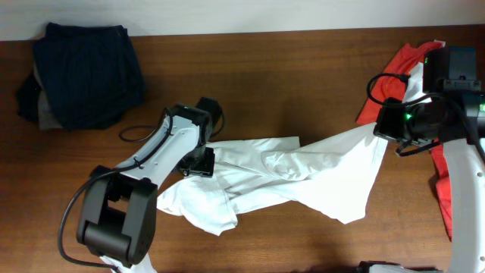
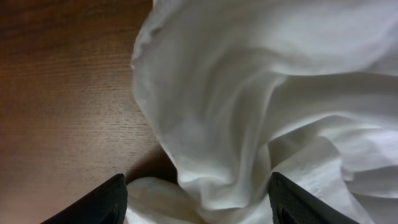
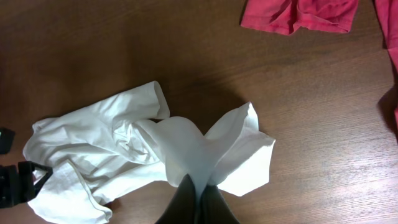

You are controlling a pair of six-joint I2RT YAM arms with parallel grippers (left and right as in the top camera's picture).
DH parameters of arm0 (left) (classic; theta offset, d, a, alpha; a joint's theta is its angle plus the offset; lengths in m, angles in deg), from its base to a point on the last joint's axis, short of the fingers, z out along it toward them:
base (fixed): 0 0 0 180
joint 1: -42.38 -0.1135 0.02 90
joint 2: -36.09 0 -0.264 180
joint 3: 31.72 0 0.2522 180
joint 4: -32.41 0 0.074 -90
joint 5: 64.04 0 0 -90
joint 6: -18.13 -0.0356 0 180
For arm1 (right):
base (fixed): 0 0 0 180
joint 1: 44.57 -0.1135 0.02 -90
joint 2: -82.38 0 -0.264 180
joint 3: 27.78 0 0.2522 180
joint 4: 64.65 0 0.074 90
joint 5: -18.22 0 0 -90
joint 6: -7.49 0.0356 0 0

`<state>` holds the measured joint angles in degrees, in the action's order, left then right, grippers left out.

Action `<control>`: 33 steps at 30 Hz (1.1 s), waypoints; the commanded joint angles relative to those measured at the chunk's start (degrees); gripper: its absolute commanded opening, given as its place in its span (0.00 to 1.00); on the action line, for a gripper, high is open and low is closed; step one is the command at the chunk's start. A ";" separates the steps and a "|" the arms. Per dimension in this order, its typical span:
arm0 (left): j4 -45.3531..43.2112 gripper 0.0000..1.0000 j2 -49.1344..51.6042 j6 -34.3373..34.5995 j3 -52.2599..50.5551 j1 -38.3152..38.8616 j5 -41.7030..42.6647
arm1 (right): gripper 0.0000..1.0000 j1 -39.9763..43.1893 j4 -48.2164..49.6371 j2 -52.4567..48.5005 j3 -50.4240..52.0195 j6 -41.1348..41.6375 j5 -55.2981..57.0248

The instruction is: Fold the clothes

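The white shirt point(image 1: 288, 171) lies crumpled across the middle of the wooden table. My right gripper point(image 1: 386, 125) is shut on its right end and holds that end lifted, so the cloth stretches up to the right. In the right wrist view the fingers point(image 3: 198, 199) pinch a peak of white fabric point(image 3: 124, 149). My left gripper point(image 1: 198, 163) is at the shirt's left part, open, its fingers point(image 2: 196, 205) spread on either side of bunched white cloth point(image 2: 249, 93). A green mark shows on my right gripper. The red tee point(image 1: 394, 76) lies at the far right, partly under the right arm, and also shows in the right wrist view point(image 3: 298, 15).
A pile of dark navy garments point(image 1: 83, 72) lies at the back left corner. More red cloth point(image 1: 439, 174) runs down the right edge. The left arm's base point(image 1: 114, 220) stands at the front left. Bare wood point(image 1: 288, 83) shows behind the shirt.
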<state>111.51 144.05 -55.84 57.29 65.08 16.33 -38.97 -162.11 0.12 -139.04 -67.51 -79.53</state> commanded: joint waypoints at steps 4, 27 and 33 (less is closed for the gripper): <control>6.29 0.51 0.26 -2.93 -0.15 -0.37 6.34 | 0.04 0.31 0.46 0.13 -0.17 -0.20 0.96; 29.27 0.80 -24.57 10.29 -5.88 19.85 10.56 | 0.04 0.31 0.55 0.13 -0.17 -1.14 0.92; 3.89 0.93 -23.82 2.10 -5.88 4.39 4.24 | 0.04 0.31 0.33 0.13 -0.17 -1.09 0.92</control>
<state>119.86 119.90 -48.23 51.19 75.46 22.35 -38.97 -161.96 0.10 -139.04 -68.19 -79.31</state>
